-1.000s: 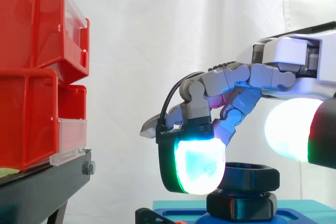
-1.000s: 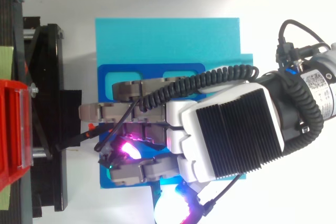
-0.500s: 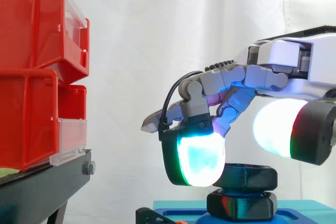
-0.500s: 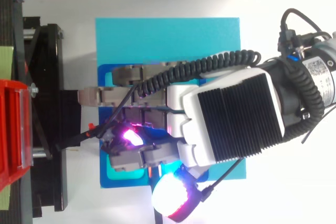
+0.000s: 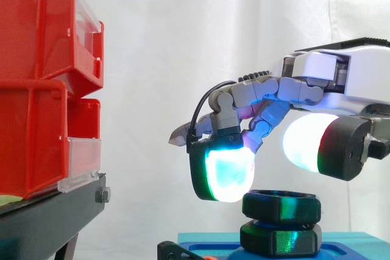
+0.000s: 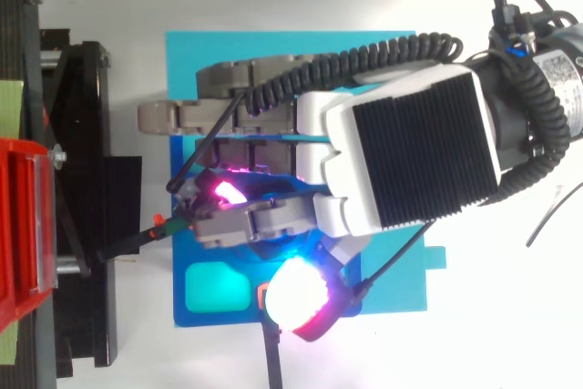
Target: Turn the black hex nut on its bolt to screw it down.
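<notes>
The robot hand (image 5: 268,92) has a fingertip at the nut's side, turning it; next, I judge, keep turning it.

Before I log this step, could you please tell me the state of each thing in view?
hand: part closed, a fingertip at the nut's side, turning it.
black hex nut: being turned, level, atop a second black hex piece.
red bins: stacked on the black stand.
</notes>
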